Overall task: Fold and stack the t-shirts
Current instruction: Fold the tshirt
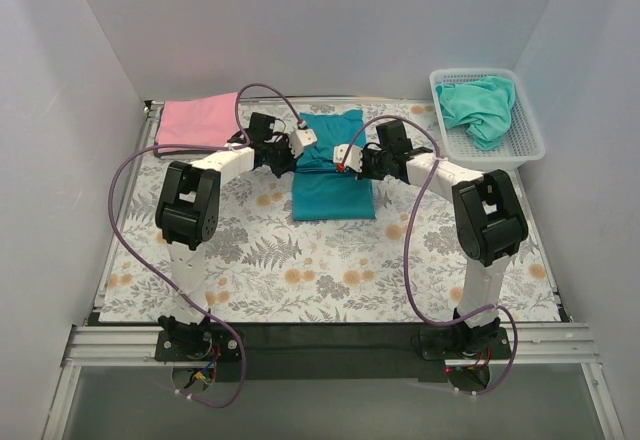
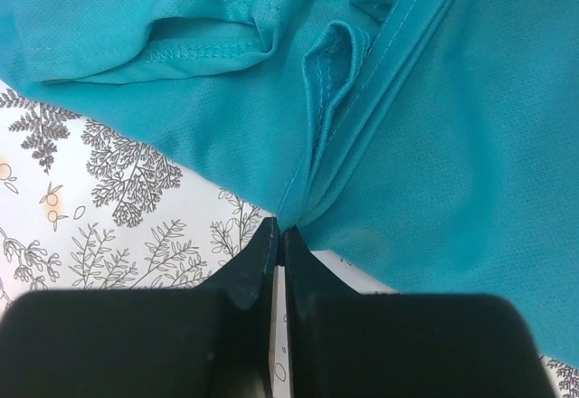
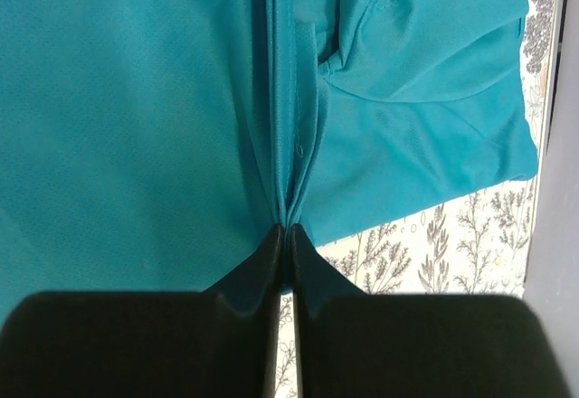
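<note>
The deep teal-blue t-shirt (image 1: 333, 175) lies partly folded at the middle back of the table. My left gripper (image 1: 293, 150) is shut on its left edge; the left wrist view shows the cloth (image 2: 407, 127) pinched between the fingertips (image 2: 262, 246). My right gripper (image 1: 345, 158) is shut on its right edge; the right wrist view shows a bunched fold (image 3: 289, 145) held between the fingertips (image 3: 308, 258). The pink t-shirt (image 1: 197, 120) lies folded at the back left. The paler aqua-green t-shirt (image 1: 482, 108) sits crumpled in the basket.
A white mesh basket (image 1: 530, 140) stands at the back right. The grey floral table covering (image 1: 300, 260) spreads over the table. White walls close in on three sides. Purple cables loop from both arms.
</note>
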Available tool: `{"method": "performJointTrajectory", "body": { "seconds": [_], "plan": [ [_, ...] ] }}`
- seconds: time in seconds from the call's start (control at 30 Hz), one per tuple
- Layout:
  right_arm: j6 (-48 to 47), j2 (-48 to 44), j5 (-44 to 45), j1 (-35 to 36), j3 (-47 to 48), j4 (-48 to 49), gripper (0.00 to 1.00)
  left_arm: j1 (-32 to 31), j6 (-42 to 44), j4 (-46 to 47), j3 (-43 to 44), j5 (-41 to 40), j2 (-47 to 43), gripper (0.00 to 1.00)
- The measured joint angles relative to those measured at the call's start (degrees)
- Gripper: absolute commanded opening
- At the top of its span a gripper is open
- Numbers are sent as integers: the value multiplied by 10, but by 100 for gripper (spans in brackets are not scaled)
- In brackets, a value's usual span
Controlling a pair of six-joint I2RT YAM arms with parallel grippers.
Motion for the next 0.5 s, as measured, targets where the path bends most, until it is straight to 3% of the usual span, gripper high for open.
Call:
{"method": "performJointTrajectory", "body": {
  "seconds": [0.07, 0.1, 0.17, 0.2, 0.27, 0.37, 0.5],
  "plan": [
    [4, 1, 7, 0, 0, 0, 27, 0, 0, 0, 3, 0, 0, 13],
    [7, 2, 12, 0, 0, 0, 32, 0, -1, 0, 5, 0, 0, 20],
    [14, 2, 25, 0, 1, 0, 38, 0, -7, -2, 12, -5, 0, 26],
    [19, 2, 32, 0, 2, 0, 47, 0, -12, -2, 15, -7, 0, 27],
    [27, 2, 42, -1, 5, 0, 51, 1, -23, -4, 24, -12, 0, 31],
    [59, -1, 55, -4, 11, 0, 52, 4, -50, -11, 34, -16, 0, 35],
    [116, -20, 51, -11, 28, -27, 39, 13, -92, -26, 33, -16, -9, 35]
  ]
}}
